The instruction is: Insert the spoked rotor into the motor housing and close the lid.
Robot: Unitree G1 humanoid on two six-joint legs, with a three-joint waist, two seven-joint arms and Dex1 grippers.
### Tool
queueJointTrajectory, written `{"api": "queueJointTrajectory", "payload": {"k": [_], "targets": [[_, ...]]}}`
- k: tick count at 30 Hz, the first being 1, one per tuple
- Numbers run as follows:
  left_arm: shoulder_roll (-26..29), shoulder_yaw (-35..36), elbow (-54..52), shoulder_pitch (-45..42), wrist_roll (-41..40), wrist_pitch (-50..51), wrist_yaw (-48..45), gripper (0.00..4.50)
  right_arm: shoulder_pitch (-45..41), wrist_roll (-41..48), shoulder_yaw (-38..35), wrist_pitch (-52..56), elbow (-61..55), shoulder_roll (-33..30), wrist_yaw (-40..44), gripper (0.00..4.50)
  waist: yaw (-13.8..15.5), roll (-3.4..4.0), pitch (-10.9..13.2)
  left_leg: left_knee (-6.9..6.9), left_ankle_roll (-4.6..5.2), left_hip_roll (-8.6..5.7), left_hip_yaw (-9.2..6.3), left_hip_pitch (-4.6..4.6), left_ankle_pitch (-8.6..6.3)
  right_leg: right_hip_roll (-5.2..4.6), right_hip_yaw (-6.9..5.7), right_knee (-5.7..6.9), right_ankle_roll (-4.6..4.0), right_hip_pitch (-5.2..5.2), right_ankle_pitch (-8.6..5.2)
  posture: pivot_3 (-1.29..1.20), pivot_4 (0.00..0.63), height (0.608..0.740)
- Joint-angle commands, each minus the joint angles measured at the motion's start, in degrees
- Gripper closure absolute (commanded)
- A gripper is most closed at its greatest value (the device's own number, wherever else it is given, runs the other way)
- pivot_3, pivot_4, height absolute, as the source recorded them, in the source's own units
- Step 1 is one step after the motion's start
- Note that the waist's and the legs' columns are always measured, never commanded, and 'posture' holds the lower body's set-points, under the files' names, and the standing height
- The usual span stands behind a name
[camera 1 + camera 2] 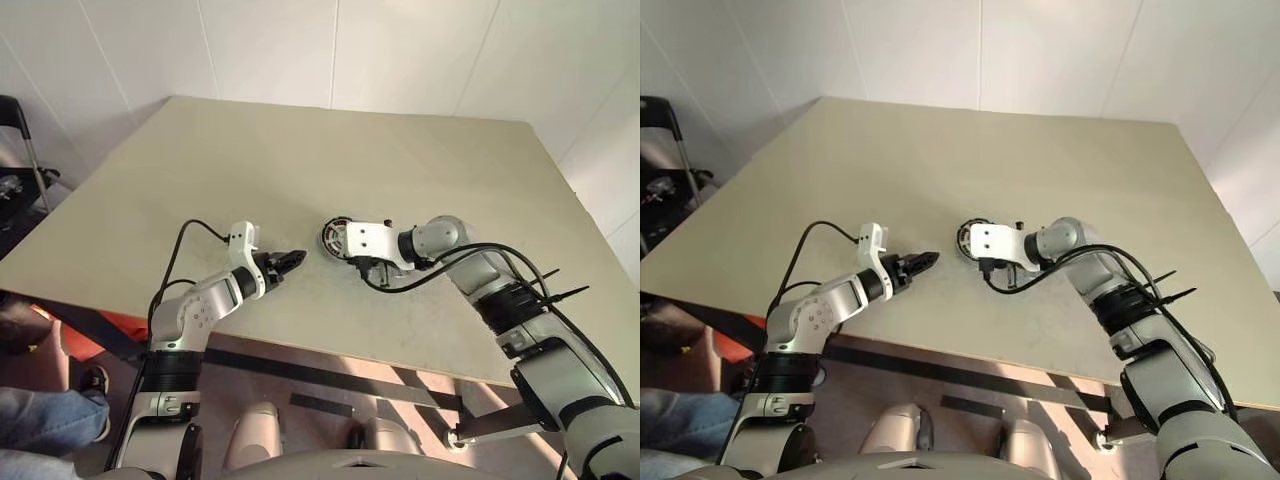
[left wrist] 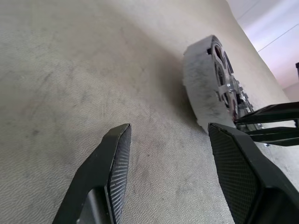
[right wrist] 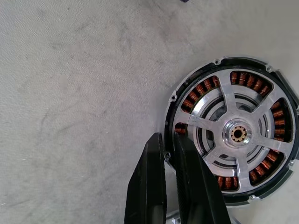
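**Rotor seated in housing; right fingers closed at its rim**

Currently, the spoked rotor point(image 3: 238, 135) is seen lying inside the motor housing point(image 3: 196, 95), copper windings visible between its silver spokes. The housing is held tilted just over the beige table point(image 1: 330, 160). The right gripper point(image 3: 169, 154) is held with fingers nearly together, clamped on the housing's edge. The left gripper point(image 2: 168, 149) is held with fingers apart and empty, just above the table, near the housing's side.

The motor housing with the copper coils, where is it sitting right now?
The motor housing is held tilted just over the beige table, near its front middle, in the right gripper; the left gripper points at it from the left.
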Motion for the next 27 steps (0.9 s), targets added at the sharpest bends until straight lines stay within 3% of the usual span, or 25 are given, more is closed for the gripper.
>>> {"api": "queueJointTrajectory", "payload": {"k": [1, 5, 12, 19, 27], "targets": [[-0.11, 0.16, -1.76, -0.10, -0.36, -0.88, -0.11, 1.73, -0.59, 5.23, -4.68, 10.63, -11.63, -1.54, 3.12, 4.37, -0.16, 0.01, 0.01, 0.01, 0.01, 0.01, 0.00, -0.05, 0.00, 0.00, 0.00, 0.00, 0.00, -0.06, 0.00, 0.00, 0.000, 0.740], [-0.41, -0.11, -1.51, 0.00, -0.16, -1.16, -0.09, 1.73, -0.27, 6.84, -4.73, 15.76, -17.60, -2.02, 3.73, 4.37, -0.46, 0.01, 0.01, 0.02, -0.04, 0.08, 0.01, -0.17, 0.04, 0.02, 0.00, 0.10, 0.00, -0.30, 0.00, 0.00, 0.000, 0.740], [-0.34, 0.07, -0.95, -0.69, -0.03, -1.13, -0.17, 1.73, 2.25, 6.29, -1.19, 17.74, -18.15, 0.63, 0.84, 4.37, -0.24, 0.01, 0.01, 0.04, -0.11, 0.08, 0.02, -0.11, 0.06, 0.02, -0.01, 0.11, -0.01, -0.22, 0.00, 0.00, 0.000, 0.740], [-0.07, 0.21, -1.13, -0.63, 0.01, -1.23, -0.18, 1.73, 1.92, 3.57, 1.39, 18.50, -8.69, 4.51, -4.13, 4.37, -0.26, 0.00, 0.00, 0.02, -0.13, 0.08, 0.02, -0.10, 0.07, 0.02, -0.01, 0.12, -0.01, -0.22, 0.00, 0.00, 0.000, 0.740], [0.14, 0.18, -1.18, -0.61, -0.05, -1.26, -0.30, 1.73, 0.60, 10.57, -4.43, 24.99, -18.40, 3.69, -2.30, 1.82, -0.31, 0.01, 0.01, 0.02, -0.25, 0.08, 0.00, 0.32, 0.12, 0.02, 0.01, 0.10, 0.19, 0.14, -0.10, 0.00, 0.000, 0.740]]}}
